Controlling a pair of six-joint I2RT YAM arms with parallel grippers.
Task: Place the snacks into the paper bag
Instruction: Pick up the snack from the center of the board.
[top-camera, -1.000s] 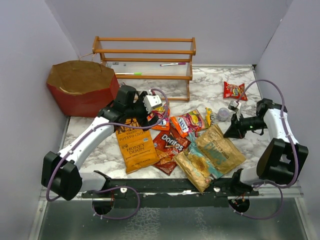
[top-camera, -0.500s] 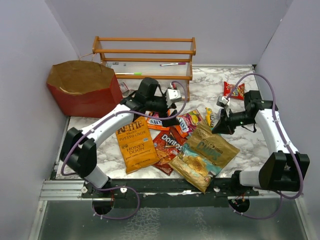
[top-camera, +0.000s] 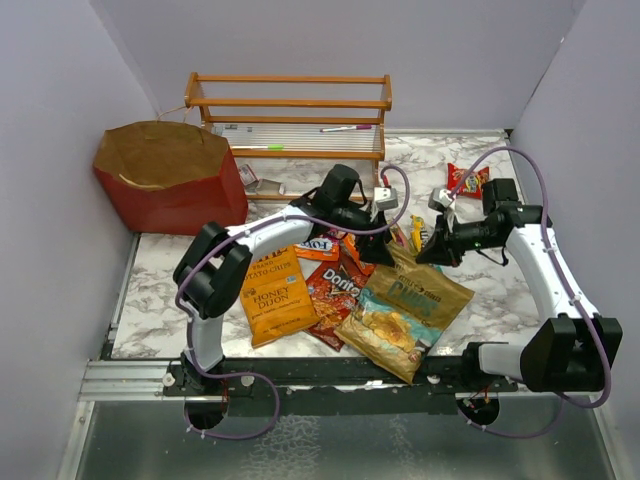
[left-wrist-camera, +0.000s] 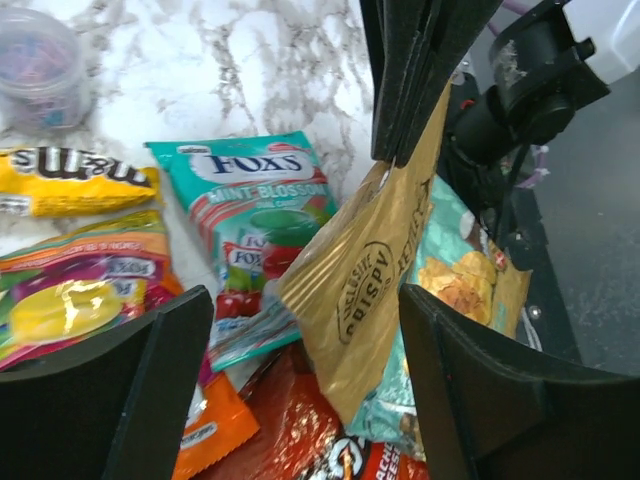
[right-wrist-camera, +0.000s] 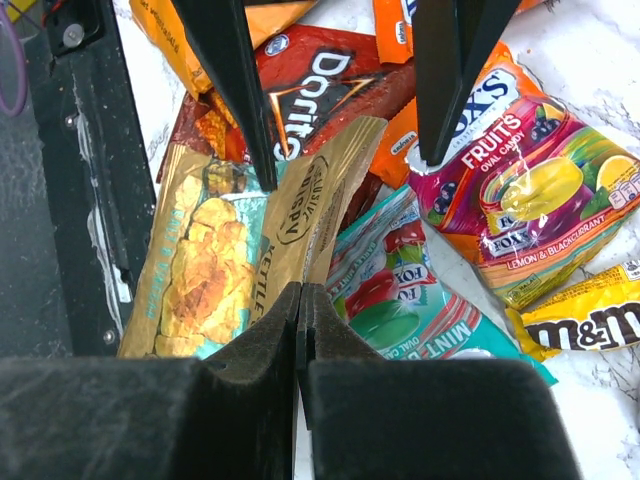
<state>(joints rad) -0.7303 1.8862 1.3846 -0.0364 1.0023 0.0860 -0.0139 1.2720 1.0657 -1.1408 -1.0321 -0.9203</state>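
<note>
Long haul ahead to the paper bag (top-camera: 170, 205), standing well apart from the right gripper (right-wrist-camera: 300, 290), away across the pile. Best to raise the tan-teal chip bag (top-camera: 405, 305) high by the top edge pinched flat between those pressed-together fingers, letting it hang clear of the Fox's mint packet (right-wrist-camera: 400, 330) lying just under the fingertips. As for the left gripper (left-wrist-camera: 305, 305): spread wide, reaching in low from the opposite side, jaws either side of that raised corner, contact impossible to call.
</note>
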